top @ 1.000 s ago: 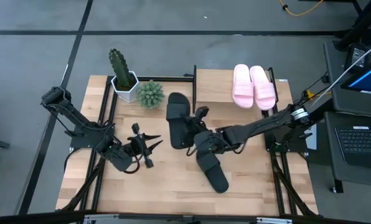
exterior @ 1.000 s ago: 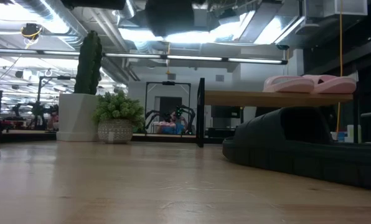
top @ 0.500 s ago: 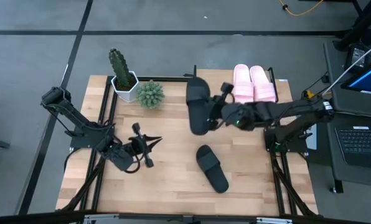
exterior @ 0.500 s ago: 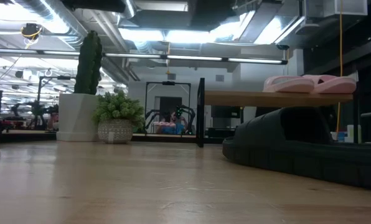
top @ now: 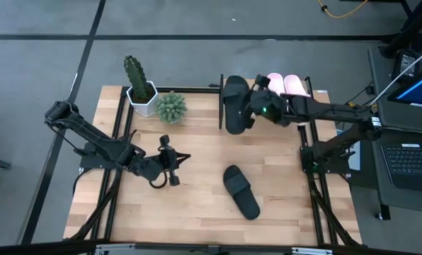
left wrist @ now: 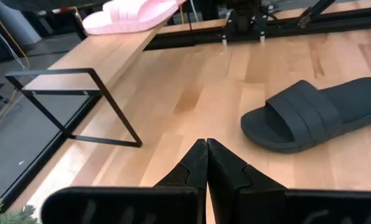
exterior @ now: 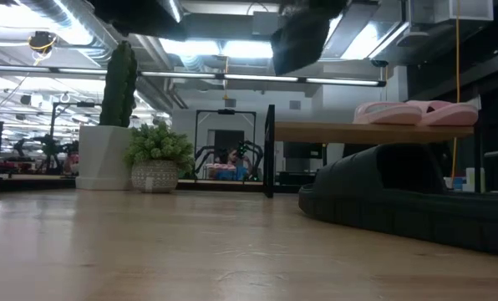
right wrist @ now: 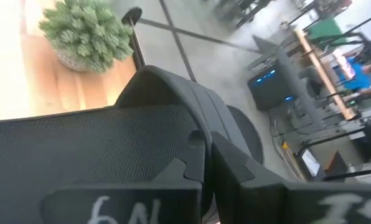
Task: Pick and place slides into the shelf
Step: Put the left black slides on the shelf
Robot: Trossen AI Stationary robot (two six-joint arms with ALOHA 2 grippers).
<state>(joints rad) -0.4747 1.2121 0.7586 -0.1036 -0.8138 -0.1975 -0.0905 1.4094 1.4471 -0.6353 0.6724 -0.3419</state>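
Note:
My right gripper (top: 254,108) is shut on a black slide (top: 236,105), lifted high over the left end of the shelf (top: 267,125); the low view shows that slide (exterior: 299,35) well above the shelf board (exterior: 349,131). Two pink slides (top: 290,85) rest soles down on the shelf's right half, partly hidden by my right arm. A second black slide (top: 241,191) lies sole down on the table. My left gripper (top: 175,161) is shut and empty, left of that slide (left wrist: 316,115) and pointing toward it. My right gripper pinches the black slide at its right long side (top: 246,108), about midway along it, between its two fingers. The fingers come roughly level from the table's right and lie across the slide. The slide hangs clear of shelf and table, tilted; strap or sole edge, I cannot tell.
A tall cactus in a white pot (top: 139,83) and a small round green plant (top: 170,106) stand at the table's far left. Bare wood lies between my left gripper and the lying slide. A laptop (top: 409,159) sits beyond the right edge.
My right gripper has carried the black slide up from the table's middle toward the far edge and the right, until it hangs over the shelf's left end. My left gripper has shut on nothing and swung a little toward the lying black slide.

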